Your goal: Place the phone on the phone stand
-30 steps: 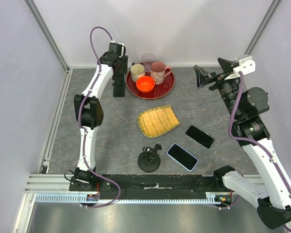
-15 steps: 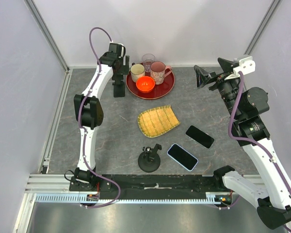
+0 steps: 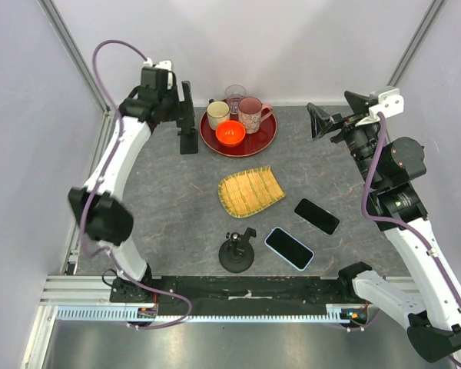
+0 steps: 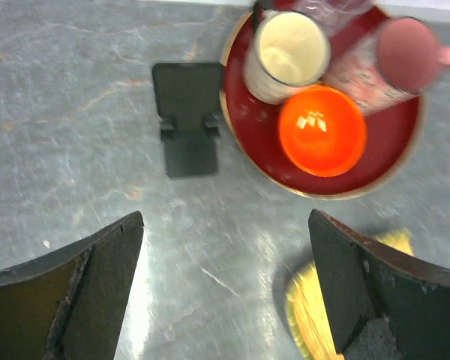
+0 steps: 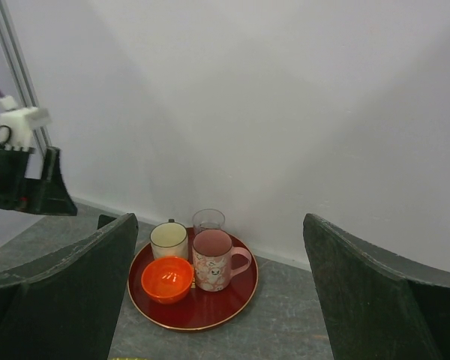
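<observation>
Step, as we judge it: the pickup is not yet begun. We list the left gripper [image 4: 226,219] with fingers spread wide and empty, above the phone stand [image 4: 186,127], which sits just beside the red tray [image 4: 246,144]. The right gripper [image 3: 320,121] is likewise spread, holds nothing, and is raised at the far right. Flat on the table [image 3: 161,200], well apart from the stand, lie a pale-edged phone [image 3: 289,248] and a black phone [image 3: 316,216]. The next move, we think, calls for a low pinch across one phone's edges. Surface – grey marbled slab. Room – white walls, metal corner posts.

light: bright, even | shadows: soft | glare: table [image 4: 146,300] sheen | blur: left wrist view, motion-smeared
</observation>
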Available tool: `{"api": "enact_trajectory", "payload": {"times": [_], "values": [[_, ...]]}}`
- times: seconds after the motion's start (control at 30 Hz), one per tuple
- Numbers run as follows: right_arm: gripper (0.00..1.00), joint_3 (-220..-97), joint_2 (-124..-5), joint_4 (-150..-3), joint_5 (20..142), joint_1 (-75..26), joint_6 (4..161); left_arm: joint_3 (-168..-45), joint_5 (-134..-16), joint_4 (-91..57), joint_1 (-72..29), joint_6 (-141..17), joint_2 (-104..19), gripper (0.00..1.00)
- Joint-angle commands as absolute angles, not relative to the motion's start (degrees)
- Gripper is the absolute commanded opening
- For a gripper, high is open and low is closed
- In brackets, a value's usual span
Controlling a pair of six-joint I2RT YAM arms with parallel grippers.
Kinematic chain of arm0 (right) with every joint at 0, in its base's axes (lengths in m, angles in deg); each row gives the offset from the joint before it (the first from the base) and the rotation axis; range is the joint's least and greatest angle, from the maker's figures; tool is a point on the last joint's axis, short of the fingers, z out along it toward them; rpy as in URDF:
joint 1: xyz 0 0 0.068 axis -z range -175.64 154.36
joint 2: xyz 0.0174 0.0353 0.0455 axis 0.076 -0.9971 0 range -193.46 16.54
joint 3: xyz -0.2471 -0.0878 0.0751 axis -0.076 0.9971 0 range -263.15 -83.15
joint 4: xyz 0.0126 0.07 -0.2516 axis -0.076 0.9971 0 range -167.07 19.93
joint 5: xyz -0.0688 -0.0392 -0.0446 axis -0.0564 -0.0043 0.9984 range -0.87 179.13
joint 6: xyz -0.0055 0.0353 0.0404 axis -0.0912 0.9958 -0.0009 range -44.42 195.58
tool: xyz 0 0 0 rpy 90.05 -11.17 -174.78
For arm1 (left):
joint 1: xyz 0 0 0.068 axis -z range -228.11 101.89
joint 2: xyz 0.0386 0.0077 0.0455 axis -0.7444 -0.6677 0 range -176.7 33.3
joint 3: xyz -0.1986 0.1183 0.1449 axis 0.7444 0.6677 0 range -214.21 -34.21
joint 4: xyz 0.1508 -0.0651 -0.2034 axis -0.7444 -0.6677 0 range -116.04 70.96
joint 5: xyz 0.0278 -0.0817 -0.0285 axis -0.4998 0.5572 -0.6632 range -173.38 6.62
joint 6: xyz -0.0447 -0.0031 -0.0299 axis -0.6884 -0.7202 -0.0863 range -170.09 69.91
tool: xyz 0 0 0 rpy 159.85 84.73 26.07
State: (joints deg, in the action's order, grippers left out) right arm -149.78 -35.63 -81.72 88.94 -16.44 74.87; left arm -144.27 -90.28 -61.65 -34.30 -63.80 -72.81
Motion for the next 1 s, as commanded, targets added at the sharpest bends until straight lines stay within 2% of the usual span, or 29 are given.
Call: {"api": "enact_trajectory", "payload": {"times": [0.0,0.1,0.33,0.5,0.6,0.77,0.97], "values": [[0.98,-152.14,-36.81,-82.00,86.50,-16.56,75.41,-125.08,-80.24,-50.71,-31.59,-67.49,-56.73,0.96],[0.98,-153.63,-38.74,-81.47,84.57,-16.64,77.15,-114.32,-73.46,-43.23,-30.27,-67.84,-52.59,0.94],[0.98,-162.41,-49.46,-73.85,75.60,-16.64,83.65,-112.26,-60.54,-41.55,-28.95,-67.67,-53.11,0.88],[0.98,-164.81,-56.14,-68.38,72.87,-18.48,92.80,-109.71,-62.02,-39.96,-26.93,-67.49,-48.36,0.88],[0.98,-162.00,-57.91,-59.61,77.86,-20.41,92.81,-109.62,-61.94,-39.87,-26.84,-68.02,-46.25,0.88],[0.98,-154.88,-51.50,-44.57,96.21,-20.95,89.57,-109.18,-62.37,-39.35,-27.01,-68.28,-41.86,0.88],[0.98,-152.58,-49.64,-25.68,102.31,-21.04,89.47,-108.57,-62.29,-38.56,-27.28,-69.16,-39.57,0.88]]}}
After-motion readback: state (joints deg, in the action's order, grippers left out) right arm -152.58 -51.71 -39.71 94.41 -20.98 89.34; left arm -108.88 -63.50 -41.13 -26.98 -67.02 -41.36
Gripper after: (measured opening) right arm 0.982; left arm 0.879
